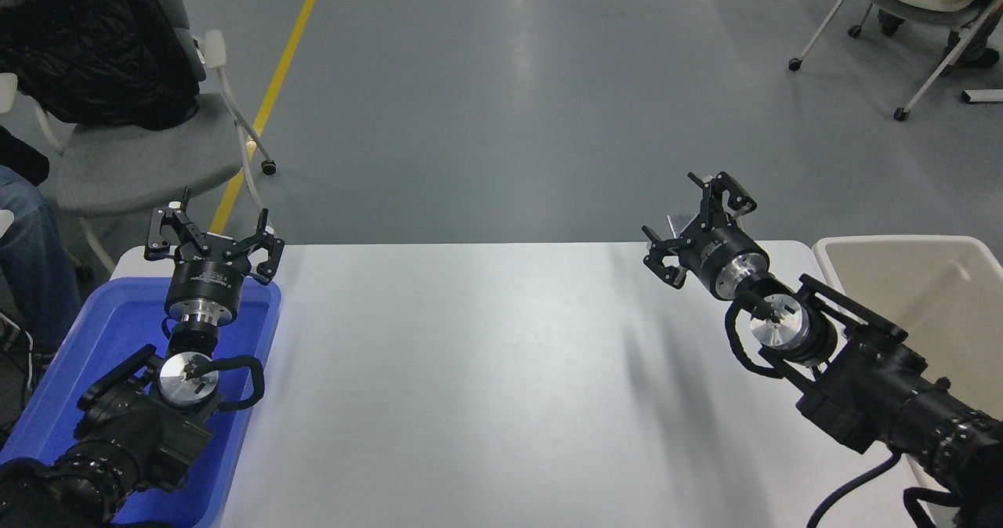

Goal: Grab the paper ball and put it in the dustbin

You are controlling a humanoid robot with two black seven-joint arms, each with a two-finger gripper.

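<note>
The paper ball is out of view; none shows on the white table (501, 387) or in either gripper. The cream dustbin (901, 244) stands off the table's right end, and the part of its inside that shows holds nothing I can see. My right gripper (693, 226) is open and empty, held above the table's far right corner, left of the bin. My left gripper (213, 234) is open and empty, parked over the far end of the blue tray (94, 356) at the lower left.
A grey chair (133, 160) with a black coat stands at the far left, beside a person's leg in jeans (23, 262). White chairs (932, 11) stand at the far right on the floor. A yellow floor line (274, 97) runs past the table's left end.
</note>
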